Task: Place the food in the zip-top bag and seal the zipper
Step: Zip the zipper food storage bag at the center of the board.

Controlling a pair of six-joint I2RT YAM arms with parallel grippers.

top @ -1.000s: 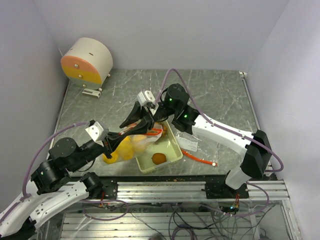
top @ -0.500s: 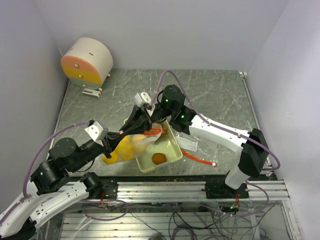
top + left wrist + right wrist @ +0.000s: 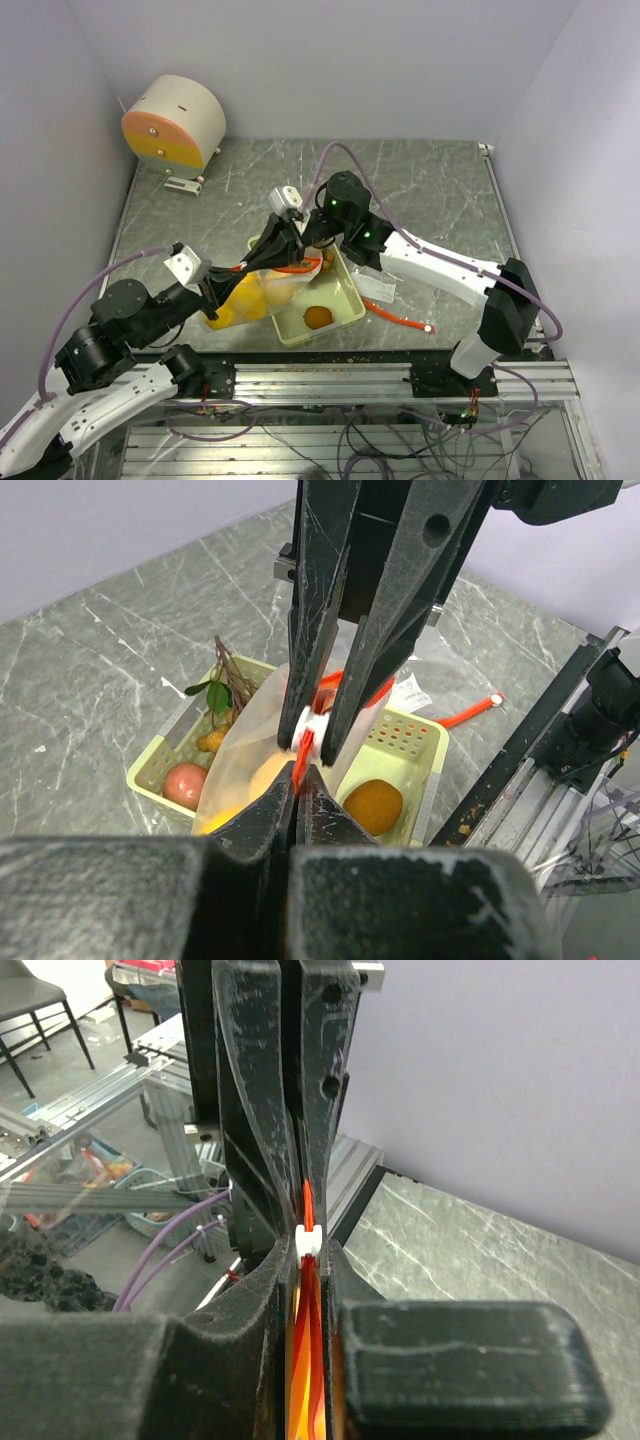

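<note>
Because both grippers crowd over the bag's mouth, the top view hides the mouth itself, and no view shows how much of the zipper is pressed together. In the left wrist view the lower part of the zip-top bag is cut off behind the camera's own fingers. The yellow fruits inside show only as a blur through the plastic, so their number and kind cannot be made out.

The left gripper is closed tight on the orange zipper strip at the bag's near end. Just beyond it, the right gripper reaches in level from the right. Its 2 fingers are pinched together on the white slider, which rides on that strip - the 2 grippers nearly touch tip to tip.

The bag hangs from the grippers, by the pale green tray, bulging with the yellow fruit. 3 items sit in the tray - a reddish apple at its left end, a bunch of brown berries with a twig and leaves behind it, and 1 orange round fruit at the right end.
</note>
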